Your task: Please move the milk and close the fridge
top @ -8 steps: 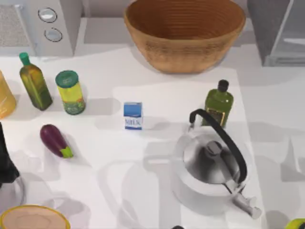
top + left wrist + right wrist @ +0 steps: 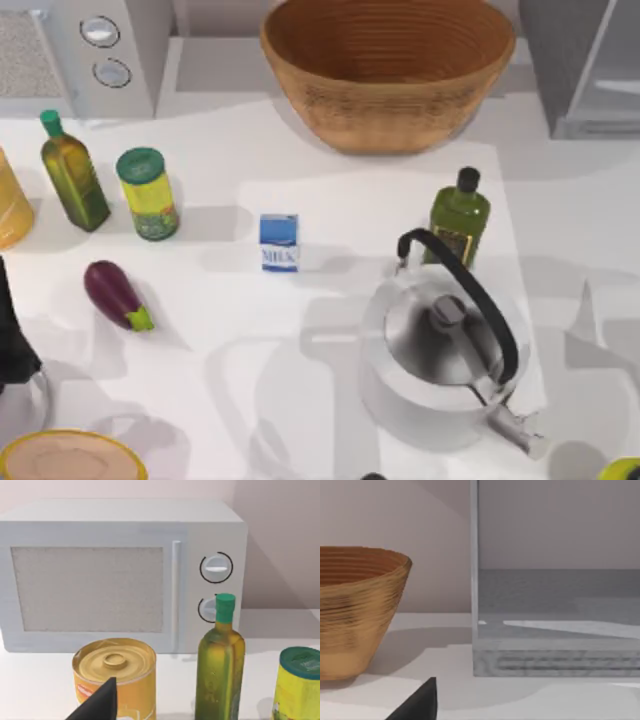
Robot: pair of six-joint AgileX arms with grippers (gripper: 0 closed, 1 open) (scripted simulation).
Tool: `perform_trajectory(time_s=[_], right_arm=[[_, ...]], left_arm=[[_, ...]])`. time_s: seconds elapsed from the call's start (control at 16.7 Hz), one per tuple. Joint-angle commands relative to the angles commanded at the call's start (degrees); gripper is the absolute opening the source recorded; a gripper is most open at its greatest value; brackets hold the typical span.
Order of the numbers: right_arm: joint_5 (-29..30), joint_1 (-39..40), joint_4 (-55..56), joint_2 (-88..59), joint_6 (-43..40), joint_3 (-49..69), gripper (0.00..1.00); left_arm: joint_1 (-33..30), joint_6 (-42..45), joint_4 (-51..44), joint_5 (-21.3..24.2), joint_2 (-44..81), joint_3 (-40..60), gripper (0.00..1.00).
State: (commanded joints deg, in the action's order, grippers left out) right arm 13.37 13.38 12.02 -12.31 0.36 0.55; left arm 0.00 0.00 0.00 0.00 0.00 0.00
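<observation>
- The table (image 2: 330,400): white top, your whole work surface, crowded with props.
- The fridge (image 2: 585,65) at the far right corner in the top view; door stands open, pale grey inside showing. The right wrist view looks straight into its open cavity (image 2: 555,610).
- The woven basket (image 2: 388,70) at far centre, just left of the fridge; the right wrist view shows its wall (image 2: 355,615).
- The microwave (image 2: 85,50) at the far left corner, two round knobs; seen front-on in the left wrist view (image 2: 120,575).
- The kettle (image 2: 440,355), steel with a black arched handle, near right of centre.
- The dark-capped oil bottle (image 2: 459,215) upright, just behind the kettle.
- The green-capped oil bottle (image 2: 72,172) upright on the left, beside the green-lidded jar (image 2: 147,193).
- The yellow can (image 2: 115,675), in front of the microwave, left of that bottle.
- The eggplant (image 2: 117,295) lying near the left edge.
- The milk (image 2: 279,242): upright at table centre, standing free, nothing touching it, well apart from the fridge.
- Left gripper: you get one dark fingertip (image 2: 97,705) in the left wrist view, near the yellow can; whether it is clenched or released, cannot tell.
- Right gripper: one dark fingertip (image 2: 417,705) in the right wrist view, facing the fridge; grasp state likewise cannot be told.
</observation>
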Motion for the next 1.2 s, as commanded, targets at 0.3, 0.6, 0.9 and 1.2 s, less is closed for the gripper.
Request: perform_trajectory(time_s=[0.3, 0.6, 0.9, 1.2], right_arm=[[21.63, 21.30, 14.59, -16.08, 0.22, 0.16, 1.00], [36.61, 36.33, 26.66, -28.52, 0.50, 0.77, 1.00], [39.81, 39.55, 29.77, -31.70, 0.68, 0.83, 1.00], [40.03, 39.38, 29.50, -33.06, 0.95, 2.39, 1.00]], left_arm=[[0.00, 0.00, 0.00, 0.00, 0.00, 0.00, 1.00], [0.00, 0.00, 0.00, 0.00, 0.00, 0.00, 1.00], [0.00, 0.00, 0.00, 0.00, 0.00, 0.00, 1.00], [0.00, 0.00, 0.00, 0.00, 0.00, 0.00, 1.00]])
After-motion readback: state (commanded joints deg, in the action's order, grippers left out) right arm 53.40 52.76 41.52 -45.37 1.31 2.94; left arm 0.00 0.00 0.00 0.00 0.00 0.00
